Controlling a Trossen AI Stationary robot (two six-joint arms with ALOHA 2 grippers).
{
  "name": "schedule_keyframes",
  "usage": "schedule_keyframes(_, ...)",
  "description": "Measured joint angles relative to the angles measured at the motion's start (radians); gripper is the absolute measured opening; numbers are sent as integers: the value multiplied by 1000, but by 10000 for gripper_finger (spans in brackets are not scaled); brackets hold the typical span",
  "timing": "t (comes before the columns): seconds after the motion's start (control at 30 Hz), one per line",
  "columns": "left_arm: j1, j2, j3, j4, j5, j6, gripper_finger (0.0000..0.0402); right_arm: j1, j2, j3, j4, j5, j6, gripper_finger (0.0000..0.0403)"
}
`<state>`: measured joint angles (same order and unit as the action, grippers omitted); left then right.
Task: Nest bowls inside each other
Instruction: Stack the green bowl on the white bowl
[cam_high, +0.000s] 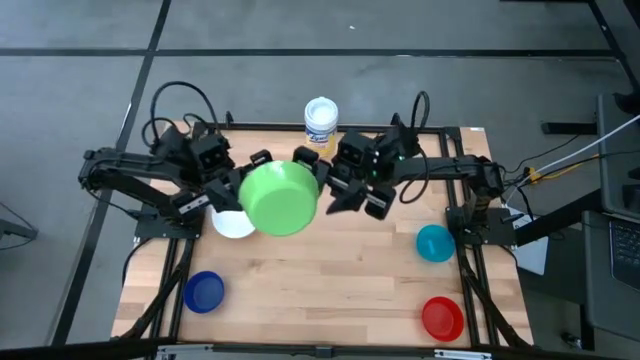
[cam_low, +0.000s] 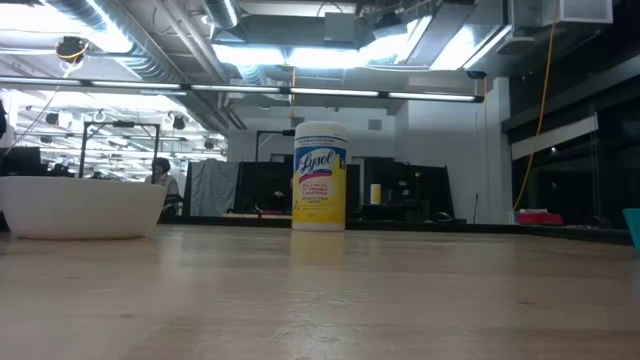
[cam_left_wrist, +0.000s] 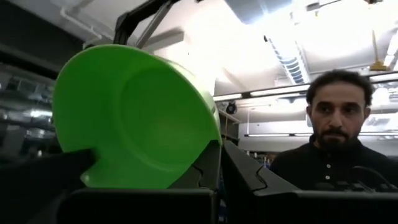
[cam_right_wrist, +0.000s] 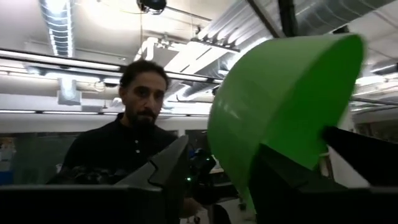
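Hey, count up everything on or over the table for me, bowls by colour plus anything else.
White round plastic bowl: 1
Green round plastic bowl: 1
Blue round plastic bowl: 1
Teal round plastic bowl: 1
Red round plastic bowl: 1
Yellow canister with white lid: 1
Total: 6

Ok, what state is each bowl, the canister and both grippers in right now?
green bowl: lifted, held by left gripper
white bowl: upright on table, empty
blue bowl: on table, alone
teal bowl: on table, alone
red bowl: on table, alone
Lysol canister: upright, lid on
right gripper: open, beside green bowl
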<state>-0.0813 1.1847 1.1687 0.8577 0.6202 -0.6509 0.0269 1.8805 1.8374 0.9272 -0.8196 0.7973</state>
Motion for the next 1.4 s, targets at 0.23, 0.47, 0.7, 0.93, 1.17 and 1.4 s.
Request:
schedule_keyframes(0.23, 7, -95, 1, -47, 9, 73, 1, -60, -2, 0, -3, -34, 31, 142)
schedule_keyframes(0.47, 107, -328, 1, -672, -228, 373, 1, -94, -2, -1, -71, -153, 114, 133)
schedule_keyframes(0.7, 212, -499, 50, -1035, -457, 505, 1, -106, -2, -1, -226, -299, 217, 127)
schedule_keyframes(0.93, 248, -507, 194, -1494, -649, 523, 1, -102, -2, -1, -541, -395, 203, 127)
schedule_keyframes(1.17, 248, -422, 226, -1886, -738, 421, 1, -59, -40, -2, -1340, -391, -207, 125)
schedule_keyframes(1.4, 245, -339, 226, -2265, -825, 336, 2, -9, -177, -3, -1947, -72, -558, 111)
